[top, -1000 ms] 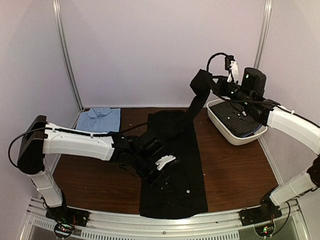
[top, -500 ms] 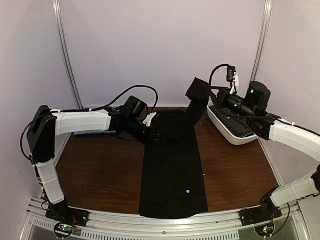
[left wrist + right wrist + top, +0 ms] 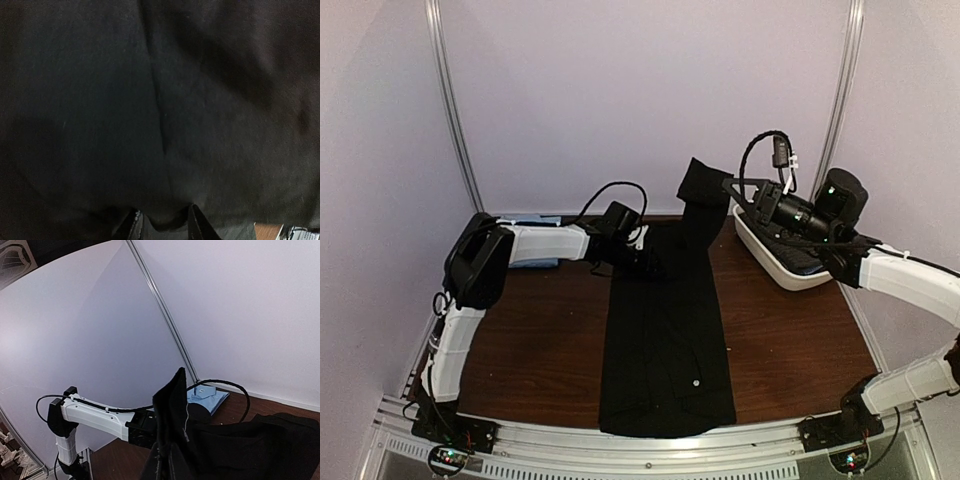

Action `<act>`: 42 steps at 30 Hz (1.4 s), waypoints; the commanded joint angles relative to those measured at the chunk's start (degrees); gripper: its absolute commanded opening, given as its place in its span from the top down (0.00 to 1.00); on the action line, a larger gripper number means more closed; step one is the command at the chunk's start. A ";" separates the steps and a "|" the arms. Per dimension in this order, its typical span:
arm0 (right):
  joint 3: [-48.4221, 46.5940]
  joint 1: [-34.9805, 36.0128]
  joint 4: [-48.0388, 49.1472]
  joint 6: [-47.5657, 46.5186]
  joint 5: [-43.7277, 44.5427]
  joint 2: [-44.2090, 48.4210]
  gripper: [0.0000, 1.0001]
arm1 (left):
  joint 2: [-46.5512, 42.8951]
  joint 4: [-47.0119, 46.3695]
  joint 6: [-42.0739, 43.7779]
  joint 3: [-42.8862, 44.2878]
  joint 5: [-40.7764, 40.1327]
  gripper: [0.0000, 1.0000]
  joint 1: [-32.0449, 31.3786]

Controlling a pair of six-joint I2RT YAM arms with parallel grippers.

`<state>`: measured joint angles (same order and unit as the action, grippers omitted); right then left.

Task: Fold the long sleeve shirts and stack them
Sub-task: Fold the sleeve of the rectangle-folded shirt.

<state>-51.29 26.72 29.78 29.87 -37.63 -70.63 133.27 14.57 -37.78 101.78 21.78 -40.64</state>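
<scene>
Top view, left arm: Your left arm reaches across the far side of the table (image 3: 520, 350), and the left gripper (image 3: 648, 262) is down on the middle of the black shirt's far part.
Top view, right arm: Your right arm bends in from the right. The right gripper (image 3: 726, 184) is clamped on the shirt's sleeve (image 3: 700, 195), which it holds up above the table.
Top view, hidden: The left arm covers most of the light blue shirt (image 3: 533, 263) at the far left. The right arm crosses the white tub (image 3: 790, 278), so you can make out only part of the dark cloth inside it.
Top view, shirt: The black shirt lies flat and lengthwise down the middle of the table, its hem at the near edge, with one pale button showing.
Left wrist, grip: The left gripper (image 3: 164, 222) shows a narrow gap with a small bulge of black cloth between the fingertips (image 3: 132, 225). You cannot tell whether it is pinched.
Left wrist, hard to see: Dark, blurred cloth with one crease fills almost the whole view.
Right wrist, grip: The sleeve (image 3: 170, 410) rises up the middle of the view and covers the fingers.
Right wrist, beyond: You see the left arm (image 3: 95, 415), the light blue shirt (image 3: 207, 397) and the black shirt (image 3: 250, 440) below.
</scene>
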 commanded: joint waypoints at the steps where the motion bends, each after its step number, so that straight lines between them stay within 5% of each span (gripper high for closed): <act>1: -2.65 1.55 1.09 0.87 -4.51 -0.41 0.94 | 4.10 -4.39 -2.95 5.38 0.01 0.68 0.30; 13: -2.06 4.61 -2.79 -0.51 -3.68 -2.52 0.94 | 9.43 -5.08 -4.53 11.63 3.72 0.68 0.55; 26: 2.90 4.57 -1.95 0.25 8.42 -0.62 0.96 | -1.30 -12.78 -6.77 -3.59 6.46 0.68 2.94; 34: 3.93 5.18 0.88 2.17 6.01 -1.18 0.97 | -4.26 -14.03 -7.49 -7.24 5.85 0.69 4.09; 42: 6.33 17.64 -0.26 -2.19 5.65 -4.66 0.98 | -10.42 -15.23 -8.97 -14.75 4.72 0.69 6.54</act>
<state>-46.85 38.06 29.08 30.76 -31.33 -73.28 128.07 2.26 -46.02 90.06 27.27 -35.73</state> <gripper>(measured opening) 0.033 0.313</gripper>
